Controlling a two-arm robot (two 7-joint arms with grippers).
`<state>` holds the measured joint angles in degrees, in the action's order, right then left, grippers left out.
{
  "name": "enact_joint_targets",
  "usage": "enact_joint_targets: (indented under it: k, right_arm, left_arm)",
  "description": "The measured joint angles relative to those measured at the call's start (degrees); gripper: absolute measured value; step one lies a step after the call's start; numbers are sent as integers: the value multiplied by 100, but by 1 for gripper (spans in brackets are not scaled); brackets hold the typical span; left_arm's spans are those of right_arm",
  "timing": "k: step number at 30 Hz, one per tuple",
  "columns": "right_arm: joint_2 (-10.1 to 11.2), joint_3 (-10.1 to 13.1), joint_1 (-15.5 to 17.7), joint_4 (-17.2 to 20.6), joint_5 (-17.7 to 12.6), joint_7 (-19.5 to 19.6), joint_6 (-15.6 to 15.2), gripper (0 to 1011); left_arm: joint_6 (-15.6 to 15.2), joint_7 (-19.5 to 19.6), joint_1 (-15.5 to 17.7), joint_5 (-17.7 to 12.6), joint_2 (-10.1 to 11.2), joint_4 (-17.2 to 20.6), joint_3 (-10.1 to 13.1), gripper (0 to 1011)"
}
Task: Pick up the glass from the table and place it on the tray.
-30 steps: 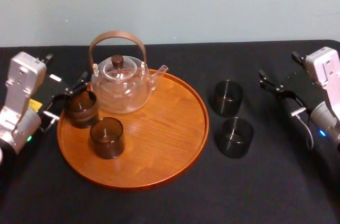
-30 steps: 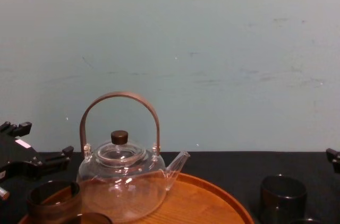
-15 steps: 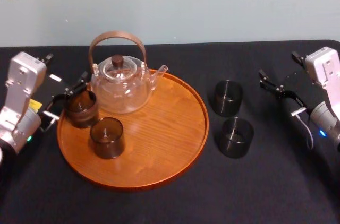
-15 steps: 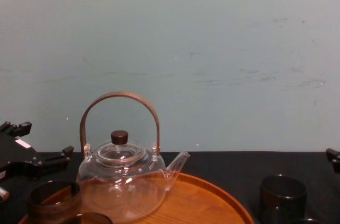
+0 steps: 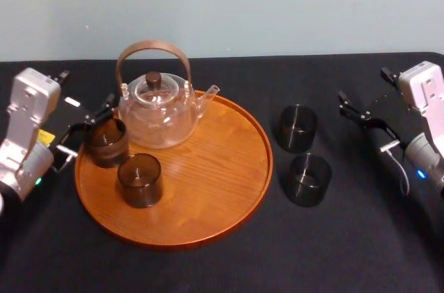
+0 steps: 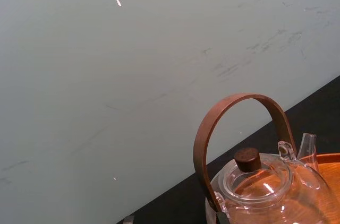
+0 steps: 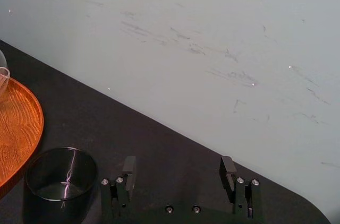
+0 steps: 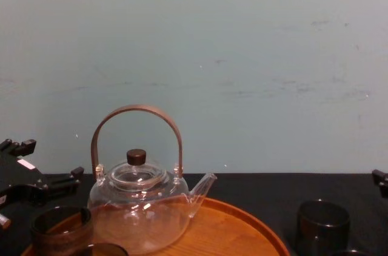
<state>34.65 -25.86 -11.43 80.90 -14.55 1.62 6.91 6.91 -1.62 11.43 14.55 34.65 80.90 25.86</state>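
Nothing has shifted since a second ago — the left pincer (image 5: 89,126), spread and empty, sits just at 9 o'clock of a tray glass (image 5: 105,141) on the tray's (image 5: 208,189) 9 o'clock rim, and the right pincer (image 5: 357,114), wide open and empty, at 3 o'clock of the far glass (image 5: 297,127) and near glass (image 5: 309,179) on the counter (image 5: 208,272).

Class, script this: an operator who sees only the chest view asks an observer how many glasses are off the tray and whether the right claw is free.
Operator: How many glasses are off the tray?
Observer: Two. The far glass and the near glass stand on the table, right of the tray.
Operator: Is the right claw free?
Observer: Yes. The right claw is open and empty.
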Motion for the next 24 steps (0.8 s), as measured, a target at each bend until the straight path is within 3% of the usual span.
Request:
enact_joint_targets:
  k: [16,24]
  right_arm:
    - [-21,81,29,13,-4,-103,1,1002]
    - [83,290,302,442,-168,-318,-159,1002]
  left_arm:
    - [0,0,0,0,0,0,0,1001]
    - [0,0,0,0,0,0,0,1001]
